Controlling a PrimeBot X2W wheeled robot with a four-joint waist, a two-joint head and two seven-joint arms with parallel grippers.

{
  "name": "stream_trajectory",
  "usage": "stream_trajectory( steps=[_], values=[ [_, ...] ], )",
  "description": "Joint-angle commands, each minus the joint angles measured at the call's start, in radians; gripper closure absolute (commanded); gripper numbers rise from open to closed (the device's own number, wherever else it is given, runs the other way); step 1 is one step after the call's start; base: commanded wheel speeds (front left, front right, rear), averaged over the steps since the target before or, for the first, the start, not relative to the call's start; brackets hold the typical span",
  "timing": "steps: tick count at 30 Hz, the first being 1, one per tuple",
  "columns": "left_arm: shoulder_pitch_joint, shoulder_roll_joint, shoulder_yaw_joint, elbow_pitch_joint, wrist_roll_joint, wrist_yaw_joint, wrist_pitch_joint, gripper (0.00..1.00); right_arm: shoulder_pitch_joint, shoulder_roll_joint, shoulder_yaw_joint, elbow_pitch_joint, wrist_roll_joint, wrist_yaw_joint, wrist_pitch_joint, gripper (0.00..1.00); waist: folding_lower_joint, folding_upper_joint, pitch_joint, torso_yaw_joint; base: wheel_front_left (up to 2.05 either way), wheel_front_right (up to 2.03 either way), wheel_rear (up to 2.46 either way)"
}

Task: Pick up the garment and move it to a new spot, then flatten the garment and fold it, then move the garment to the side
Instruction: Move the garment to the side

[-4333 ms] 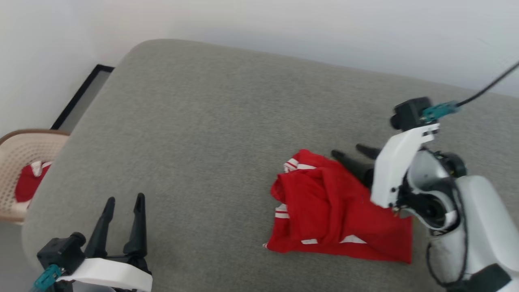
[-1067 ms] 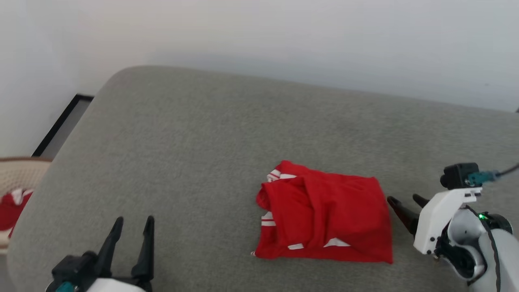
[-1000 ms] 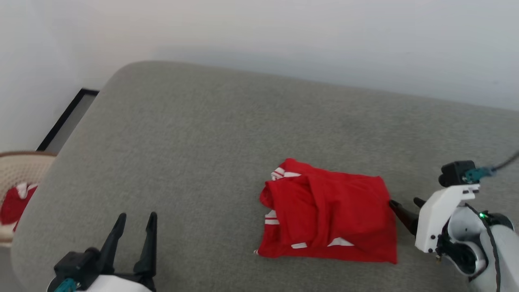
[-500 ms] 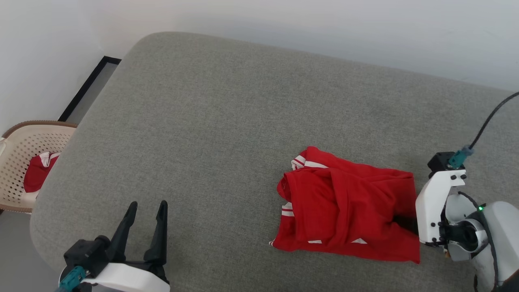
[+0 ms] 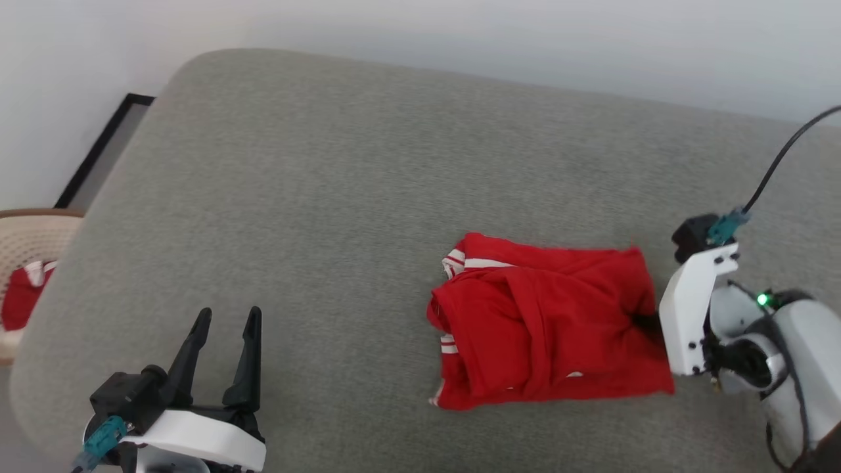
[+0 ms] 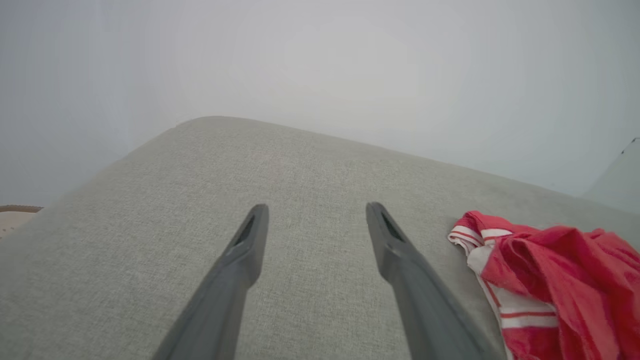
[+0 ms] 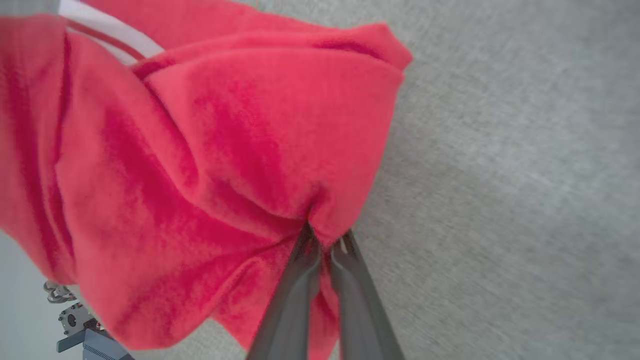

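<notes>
The garment (image 5: 545, 322), a red jersey with white and red striped trim, lies bunched on the grey cushion (image 5: 341, 184) right of centre. My right gripper (image 5: 642, 320) is shut on the garment's right edge; the right wrist view shows its two fingers pinching a fold of the garment (image 7: 225, 150) at the right gripper (image 7: 325, 240). The lettering is hidden in the folds. My left gripper (image 5: 227, 318) stands open over bare cushion at the lower left, well clear of the garment. In the left wrist view the left gripper (image 6: 315, 212) is spread wide, with the garment (image 6: 545, 280) off to its right.
A beige basket (image 5: 26, 243) holding a small red cloth (image 5: 23, 299) stands beyond the cushion's left edge. A black skirting strip runs along the wall's foot, back left. A pale wall runs behind the cushion. A black cable (image 5: 782, 157) trails from my right wrist.
My right gripper has pushed in from beside the garment's right edge and shut on the cloth, bunching it. The head camera has shifted. The left gripper stays open.
</notes>
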Motion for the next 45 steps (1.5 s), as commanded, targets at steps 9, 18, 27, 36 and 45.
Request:
stream_trajectory(
  steps=[9,18,27,36,45],
  values=[
    [-0.052,0.003,-0.017,-0.023,0.037,-0.003,-0.005,0.0,-0.079,-0.077,0.008,-0.089,-0.009,0.0,-0.021,1.0,0.0,0.0,0.028,-0.128,0.0,0.0,0.0],
    [-0.117,0.023,-0.059,-0.028,0.047,-0.003,-0.005,0.0,-0.169,-0.127,-0.021,-0.084,-0.041,0.0,-0.058,1.0,0.0,0.0,0.069,-0.267,0.0,0.0,0.0],
    [-0.215,0.05,-0.13,-0.029,0.052,-0.003,-0.005,0.0,-0.273,-0.16,-0.065,-0.015,-0.078,0.0,-0.116,1.0,0.0,0.0,0.12,-0.381,0.0,0.0,0.0],
    [-0.34,0.072,-0.228,-0.014,0.032,-0.003,-0.005,0.0,-0.37,-0.174,-0.14,0.122,-0.156,0.0,-0.206,1.0,0.0,0.0,0.179,-0.45,0.0,0.0,0.0],
    [-0.464,0.091,-0.36,0.01,0.002,-0.003,-0.005,0.0,-0.456,-0.211,-0.18,0.273,-0.265,0.0,-0.344,1.0,0.0,0.0,0.237,-0.47,0.0,0.0,0.0]
  ],
)
